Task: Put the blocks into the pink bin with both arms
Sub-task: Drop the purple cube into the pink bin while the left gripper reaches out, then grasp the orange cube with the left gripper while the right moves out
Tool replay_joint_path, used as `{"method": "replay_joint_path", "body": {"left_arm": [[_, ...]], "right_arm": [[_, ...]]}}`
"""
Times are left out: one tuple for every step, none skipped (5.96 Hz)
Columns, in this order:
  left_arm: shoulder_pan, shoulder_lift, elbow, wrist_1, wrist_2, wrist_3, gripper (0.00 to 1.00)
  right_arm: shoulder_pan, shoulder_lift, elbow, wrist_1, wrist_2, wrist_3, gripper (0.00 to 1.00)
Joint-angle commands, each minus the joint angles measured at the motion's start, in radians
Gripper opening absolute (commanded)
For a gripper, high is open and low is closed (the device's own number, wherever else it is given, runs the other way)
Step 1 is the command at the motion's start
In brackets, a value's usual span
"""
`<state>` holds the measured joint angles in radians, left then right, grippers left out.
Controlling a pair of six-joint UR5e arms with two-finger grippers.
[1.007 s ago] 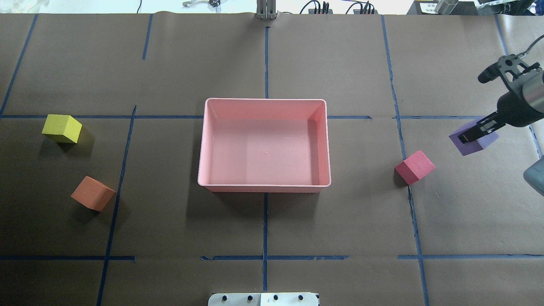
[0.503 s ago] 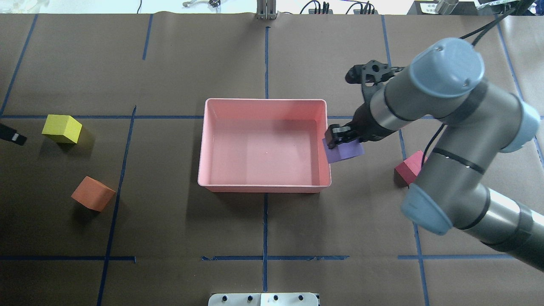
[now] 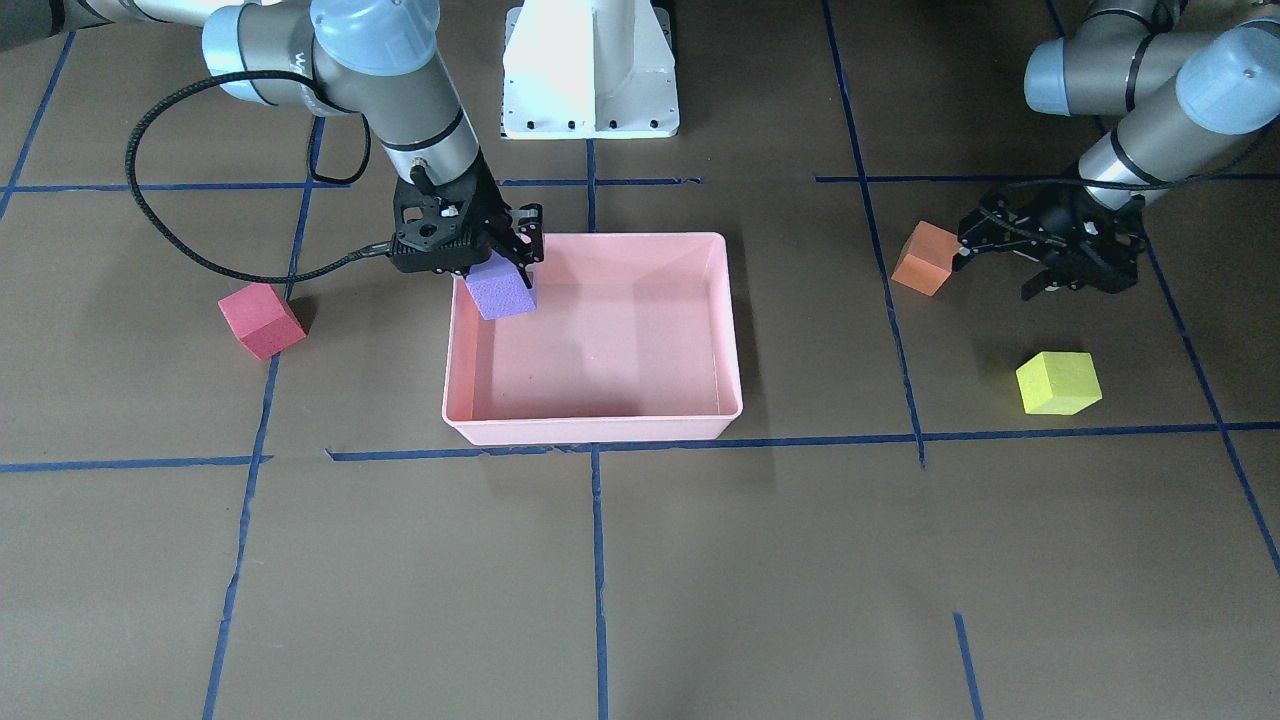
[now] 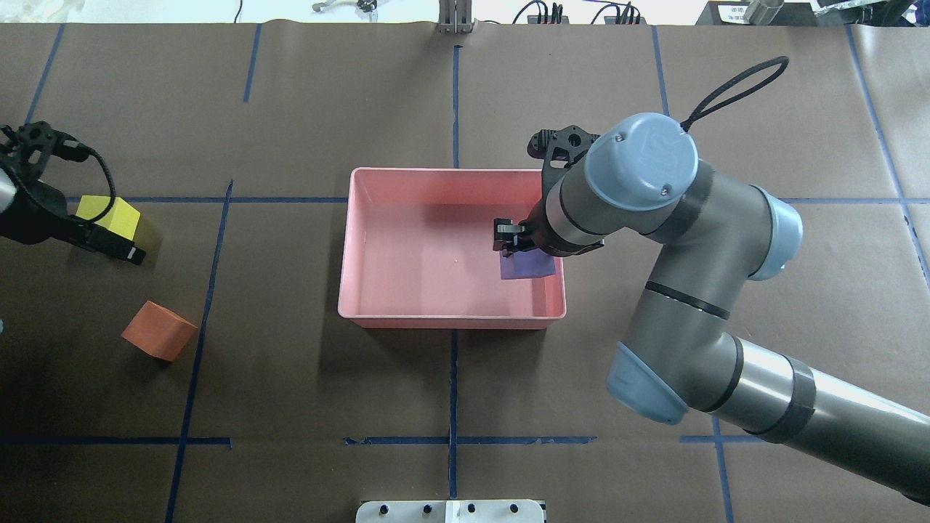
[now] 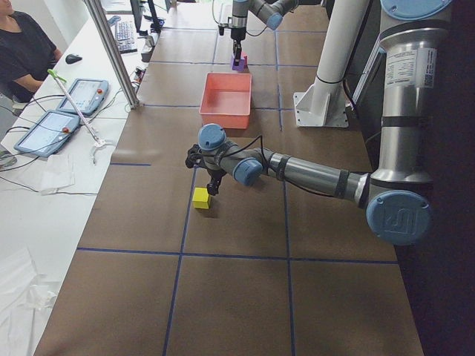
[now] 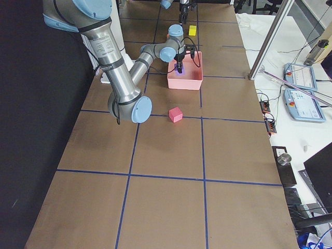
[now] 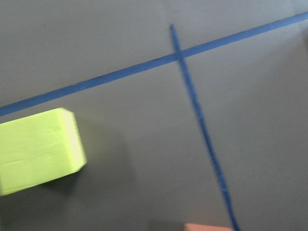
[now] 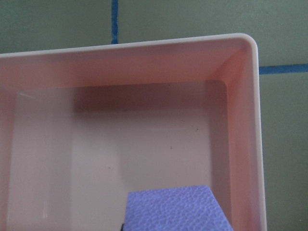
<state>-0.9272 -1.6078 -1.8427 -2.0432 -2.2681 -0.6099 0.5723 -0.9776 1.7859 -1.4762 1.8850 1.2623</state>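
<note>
My right gripper (image 4: pixel 510 240) is shut on the purple block (image 4: pixel 528 264) and holds it over the right part of the pink bin (image 4: pixel 450 172); the front view shows the block (image 3: pixel 502 290) above the bin's rim (image 3: pixel 590 430). My left gripper (image 3: pixel 1000 272) is open and empty, above the table between the orange block (image 3: pixel 925 258) and the yellow-green block (image 3: pixel 1058 382). In the overhead view it (image 4: pixel 120 247) partly covers the yellow-green block (image 4: pixel 109 214), with the orange block (image 4: pixel 159 331) nearer the robot. The red block (image 3: pixel 262 320) lies on the table; the right arm hides it from overhead.
Brown paper with blue tape lines covers the table. The white pedestal base (image 3: pixel 590 70) stands behind the bin. The right arm's black cable (image 3: pixel 180 250) loops over the table near the red block. An operator sits at a side table with tablets (image 5: pixel 82 96).
The right arm carried the purple block leftward from the table's far right to over the bin. The left gripper came in from the left edge to the yellow-green block.
</note>
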Motion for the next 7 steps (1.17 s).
{"method": "replay_joint_path", "body": {"left_arm": [[0.115,-0.001,-0.035,-0.002,0.123,-0.062,1.0],[0.142,0.018,-0.043,-0.002,0.16,-0.062,1.0],[0.186,0.057,-0.07,-0.002,0.215,-0.062,1.0],[0.208,0.093,-0.087,-0.002,0.249,-0.062,1.0],[0.228,0.097,-0.086,0.001,0.263,-0.065,1.0],[0.251,0.098,-0.075,0.001,0.265,-0.065,1.0],[0.277,0.097,-0.07,0.001,0.266,-0.082,1.0]], "right_arm": [[-0.009,0.031,-0.056,0.002,-0.009,0.016,1.0],[-0.008,0.046,-0.039,0.01,-0.004,0.017,1.0],[-0.003,0.046,0.028,-0.001,0.0,0.019,1.0],[0.02,0.033,0.118,-0.08,0.003,0.02,1.0],[0.052,-0.01,0.197,-0.145,0.046,0.019,1.0],[0.084,-0.03,0.211,-0.145,0.09,0.017,1.0],[0.136,-0.048,0.219,-0.145,0.124,0.005,1.0]]}}
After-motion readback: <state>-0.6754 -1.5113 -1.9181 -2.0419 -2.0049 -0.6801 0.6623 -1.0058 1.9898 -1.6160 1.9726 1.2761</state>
